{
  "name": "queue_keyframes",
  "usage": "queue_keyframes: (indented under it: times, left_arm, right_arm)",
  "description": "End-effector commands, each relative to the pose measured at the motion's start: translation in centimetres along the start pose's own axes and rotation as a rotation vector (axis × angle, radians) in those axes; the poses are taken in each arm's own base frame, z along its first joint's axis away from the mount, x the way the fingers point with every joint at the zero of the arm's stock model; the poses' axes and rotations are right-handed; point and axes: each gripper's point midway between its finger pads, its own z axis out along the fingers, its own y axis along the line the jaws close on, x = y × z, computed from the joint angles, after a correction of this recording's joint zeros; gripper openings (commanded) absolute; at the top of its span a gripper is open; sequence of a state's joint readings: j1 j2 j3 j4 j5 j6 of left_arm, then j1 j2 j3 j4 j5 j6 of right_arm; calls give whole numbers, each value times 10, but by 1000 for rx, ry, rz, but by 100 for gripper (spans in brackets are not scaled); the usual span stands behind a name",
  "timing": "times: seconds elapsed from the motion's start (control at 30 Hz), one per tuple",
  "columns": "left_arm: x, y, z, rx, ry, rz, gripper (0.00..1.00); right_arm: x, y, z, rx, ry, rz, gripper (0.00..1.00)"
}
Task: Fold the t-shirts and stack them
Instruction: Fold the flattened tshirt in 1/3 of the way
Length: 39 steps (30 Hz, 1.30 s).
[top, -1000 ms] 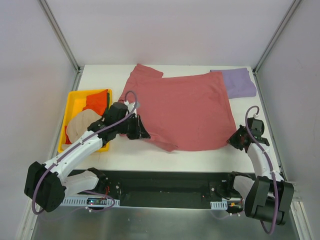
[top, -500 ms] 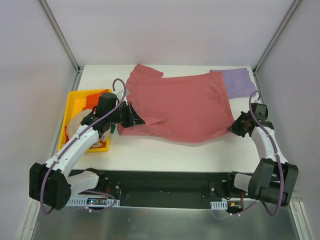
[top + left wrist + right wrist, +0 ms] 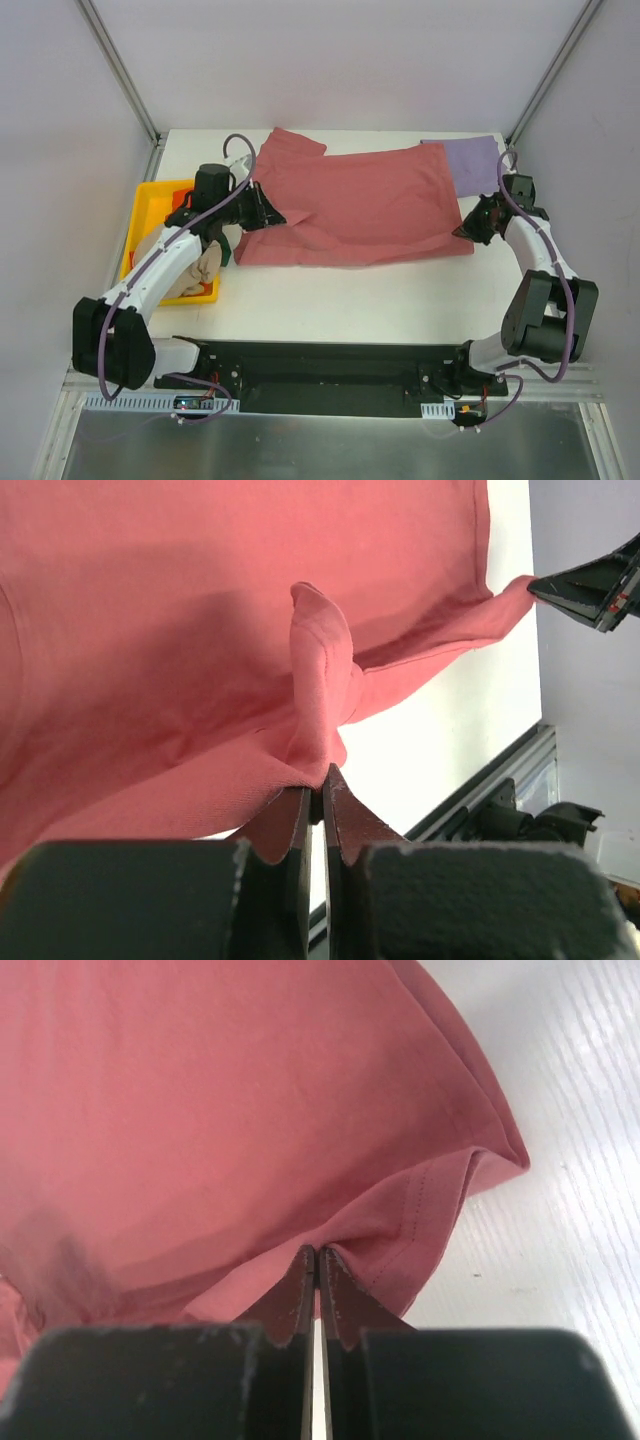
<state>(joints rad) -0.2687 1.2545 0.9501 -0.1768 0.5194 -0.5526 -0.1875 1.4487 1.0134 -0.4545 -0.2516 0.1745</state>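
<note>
- Yellow plastic bin (image 3: 158,203) sits at the left of the surface (image 3: 330,300). A beige t-shirt (image 3: 207,262) shows in it under the left arm.
- Just right of the bin, the left tool (image 3: 268,215) is pinched tight on a bunched corner of the dusty red t-shirt (image 3: 370,205). The wrist view shows cloth gathered between its closed fingers.
- The red t-shirt spreads flat from beside the bin towards the right. A second ago its near hem hung closer to the arm bases; both arms have since carried that hem away from them and over the body. The cloth now looks doubled into a shallower band, so the first fold seems nearly laid.
- Well right of the bin, the right tool (image 3: 470,225) is clamped on the shirt's other near corner, with the stitched hem caught between its fingers.
- Farthest from the bin, the lavender t-shirt (image 3: 475,165) lies folded, touching the red shirt's far right corner.
</note>
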Motion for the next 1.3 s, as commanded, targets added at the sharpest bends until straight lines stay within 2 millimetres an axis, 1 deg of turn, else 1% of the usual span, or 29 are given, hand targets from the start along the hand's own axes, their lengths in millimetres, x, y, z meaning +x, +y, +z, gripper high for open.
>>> queue_keyframes:
  times: [0.0,0.07,0.17,0.3,0.37,0.4,0.43,0.47,0.5,0.53,0.57,0.6,0.63,0.7,0.73,0.8,0.83,0.9,0.97,1.0,1.03,1.07,1.1,1.17,1.2,1.27]
  left_arm:
    - [-41,-6,6,31,-74,124,0]
    - [-49,-3,12,29,-88,148,0]
    - [-62,6,24,13,-80,134,0]
    - [-78,31,47,-42,-67,105,0]
    - [-86,46,58,-56,-53,69,0]
    - [-92,58,61,-78,-57,48,1]
    - [-101,70,64,-109,-72,26,1]
    - [-107,82,65,-146,-81,-5,2]
    - [-113,89,64,-164,-78,-39,14]
    - [-123,87,63,-146,-77,-53,39]
    - [-127,83,62,-125,-69,-60,96]
    - [-132,81,61,-111,-68,-61,99]
    - [-134,78,61,-98,-66,-58,99]
    - [-137,64,59,-46,-57,-57,99]
    - [-135,57,58,-15,-45,-56,99]
    - [-128,48,58,14,-23,-70,99]
    - [-122,46,59,16,-12,-75,99]
    - [-103,42,63,21,26,-78,99]
    - [-86,42,69,2,54,-81,99]
    - [-80,43,72,-2,68,-82,99]
    - [-74,41,76,2,86,-86,99]
    - [-70,40,79,5,97,-88,99]
    - [-62,40,84,0,118,-92,99]
    - [-40,42,93,-14,166,-91,99]
    - [-27,46,98,-26,195,-96,99]
    - [-4,59,104,-57,246,-129,99]
  right_arm:
    - [-17,17,1,-30,-3,-36,0]
    - [-24,19,4,-24,-7,-42,1]
    - [-31,19,11,-2,-4,-30,2]
    - [-43,16,24,50,-2,-2,7]
    - [-55,16,33,70,-15,6,11]
    - [-64,17,38,81,-28,6,13]
    - [-80,20,41,97,-47,5,22]
    - [-90,22,42,111,-43,2,33]
    - [-93,22,42,129,-23,-10,39]
    - [-97,24,39,145,-16,-25,53]
    - [-100,24,35,162,-23,-42,60]
    - [-100,23,31,175,-36,-59,66]
    - [-100,24,24,183,-61,-69,74]
    - [-93,29,11,168,-98,-102,98]
    - [-87,31,7,152,-96,-119,96]
    - [-66,35,7,113,-52,-151,96]
    - [-54,40,7,85,-15,-178,96]
    - [-31,46,8,58,53,-234,96]
    - [-9,51,15,44,102,-283,96]
    - [-4,52,20,37,114,-293,96]
    - [6,60,25,15,136,-320,96]
    - [13,64,31,-1,161,-330,96]
    - [19,69,37,-16,183,-337,96]
    - [31,73,52,-26,238,-354,96]
    - [34,74,56,-21,249,-353,96]
    - [37,69,66,-3,266,-344,96]
